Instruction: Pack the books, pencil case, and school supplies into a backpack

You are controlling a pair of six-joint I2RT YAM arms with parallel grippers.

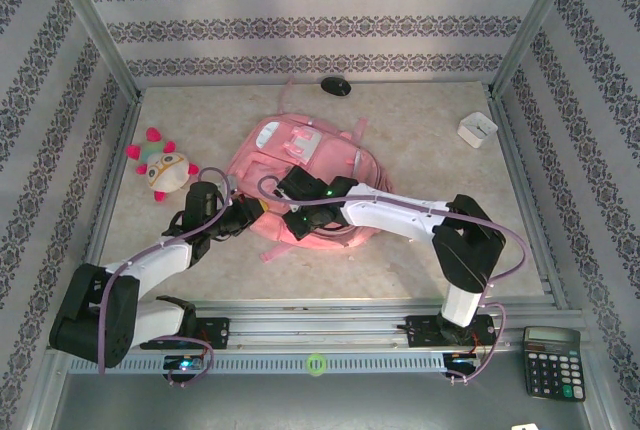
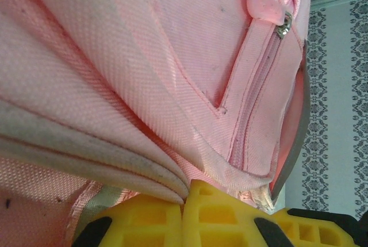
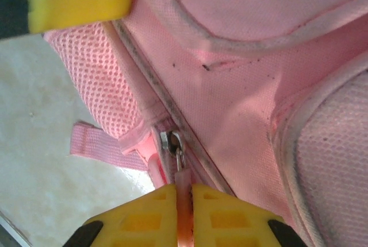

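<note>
Backpack (image 1: 262, 165) in pink fabric lies flat at the middle of the table (image 1: 420, 165) in the top view, its paler front panels toward the upper part of the frame, and both arms reach in over its lower edge. The left gripper (image 1: 255, 212) comes in from the lower left. In the left wrist view its yellow fingers (image 2: 144, 221) are pressed together at the bottom of the frame (image 2: 187, 192), pinching a piped fold of the backpack (image 2: 144, 57). A round pink tab (image 2: 261, 3) hangs on a metal zip slider at the upper right. The right gripper (image 1: 292, 222) reaches from the right. In the right wrist view its fingers (image 3: 230, 218) stand nearly closed at the bottom centre (image 3: 184, 192), clamped on the pink zipper pull (image 3: 183, 181), just below the metal slider (image 3: 171, 142). A mesh side pocket (image 3: 86, 86) and a short strap end (image 3: 95, 143) lie over bare table at the left of that view. Away from the bag in the top view, a plush toy (image 1: 160, 165) sits at the left, a white square box (image 1: 477, 128) at the upper right, a small dark oval object (image 1: 337, 87) at the far edge, and a black calculator (image 1: 552, 360) at the lower right corner.
</note>
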